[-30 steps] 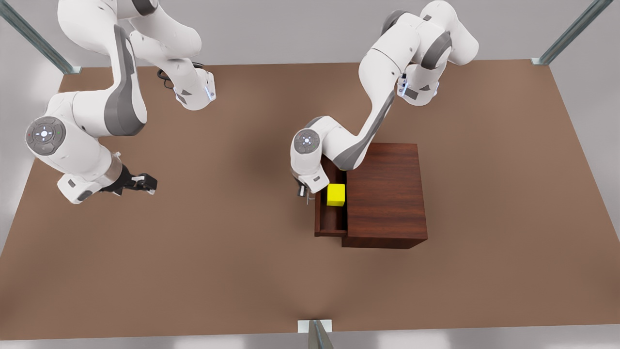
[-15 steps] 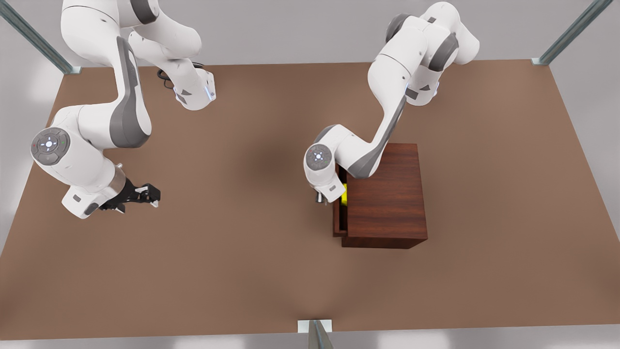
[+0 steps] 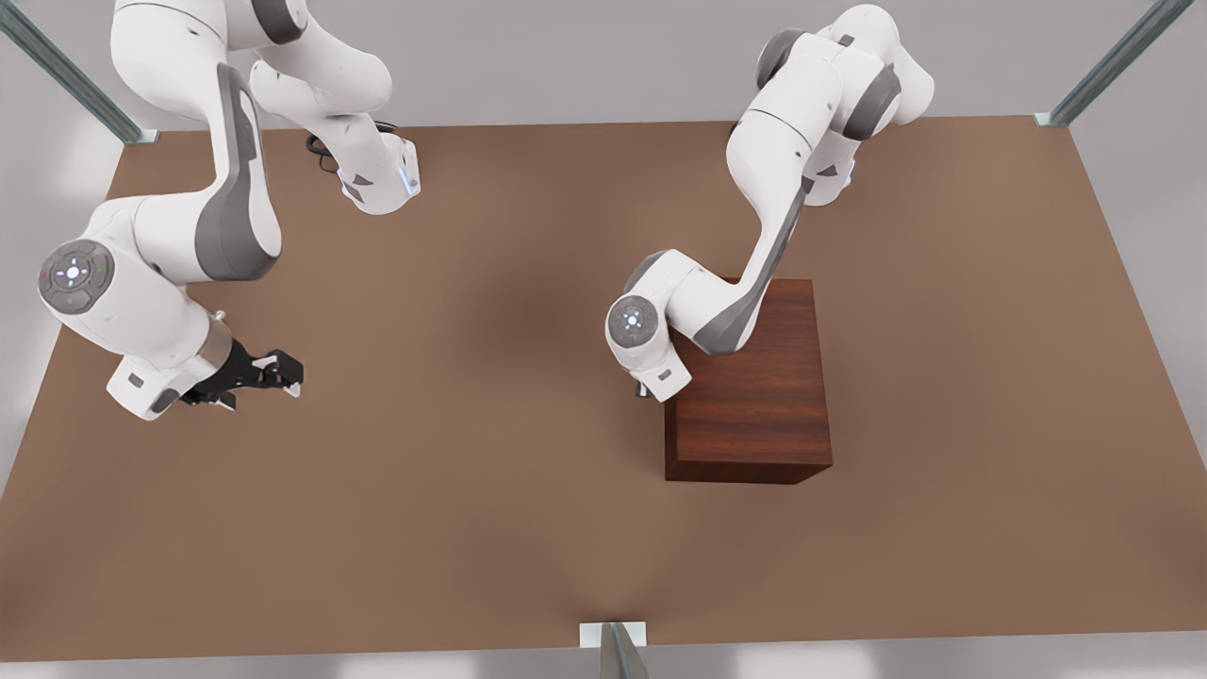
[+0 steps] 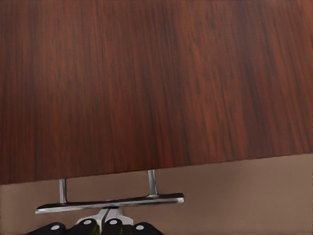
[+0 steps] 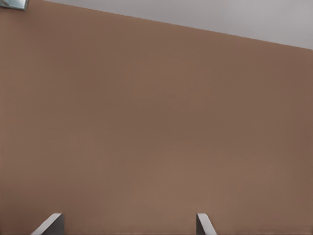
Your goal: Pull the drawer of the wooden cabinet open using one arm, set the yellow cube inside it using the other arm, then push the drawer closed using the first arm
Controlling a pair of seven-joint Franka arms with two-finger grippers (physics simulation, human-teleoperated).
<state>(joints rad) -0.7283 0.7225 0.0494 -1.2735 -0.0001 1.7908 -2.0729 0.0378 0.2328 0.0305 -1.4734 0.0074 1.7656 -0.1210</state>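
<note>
The dark reddish-brown wooden cabinet [image 3: 754, 387] stands right of centre in the front view. Its drawer [image 4: 156, 83] sits flush in the cabinet, and the yellow cube is hidden. My left gripper [image 3: 646, 389] is at the cabinet's face towards the front view's left. In the left wrist view that gripper [image 4: 106, 213] is shut on the slim silver handle [image 4: 110, 202]. My right gripper [image 3: 283, 371] hovers open and holds nothing over bare table at the front view's left; its fingertips [image 5: 205, 223] stand wide apart.
The brown table [image 3: 471, 471] stretches between the two arms and in front of the cabinet. Metal frame posts [image 3: 613, 651] stand at the table's corners and at the near edge's middle.
The left gripper pushed the drawer into the cabinet, and the yellow cube vanished inside it. The right arm only drifted slightly at the front view's left.
</note>
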